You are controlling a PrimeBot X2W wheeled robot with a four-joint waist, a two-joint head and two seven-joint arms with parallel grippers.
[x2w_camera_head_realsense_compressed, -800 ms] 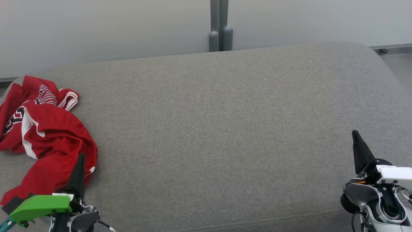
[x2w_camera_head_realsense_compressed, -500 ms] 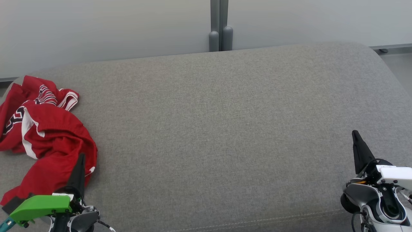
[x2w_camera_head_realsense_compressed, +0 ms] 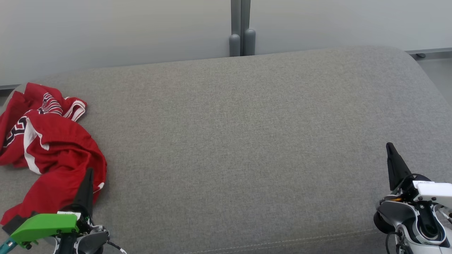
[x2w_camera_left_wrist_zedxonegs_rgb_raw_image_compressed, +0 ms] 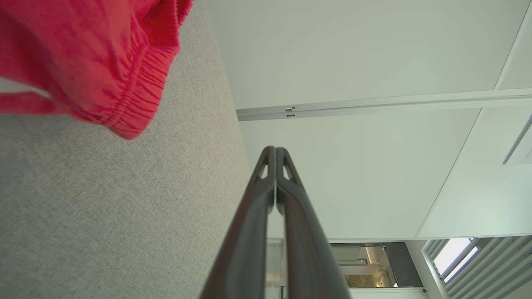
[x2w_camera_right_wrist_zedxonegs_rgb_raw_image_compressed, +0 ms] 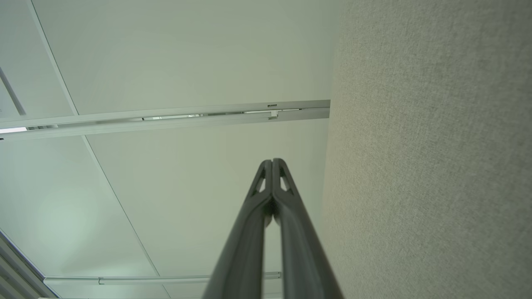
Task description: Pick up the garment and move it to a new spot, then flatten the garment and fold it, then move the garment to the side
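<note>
Grey cushion (x2w_camera_head_realsense_compressed: 247, 141) bears crumpled garment (x2w_camera_head_realsense_compressed: 53, 148) stretched front to back

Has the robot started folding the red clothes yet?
Nothing looks done yet. The red garment lies crumpled at the left end of the grey cushion, not flattened or folded. Nothing is in hand: the left gripper is shut and empty close beside it, the right gripper shut and empty far across the cushion. Left to do: pick it up, move it, flatten, fold, set it aside.
</note>
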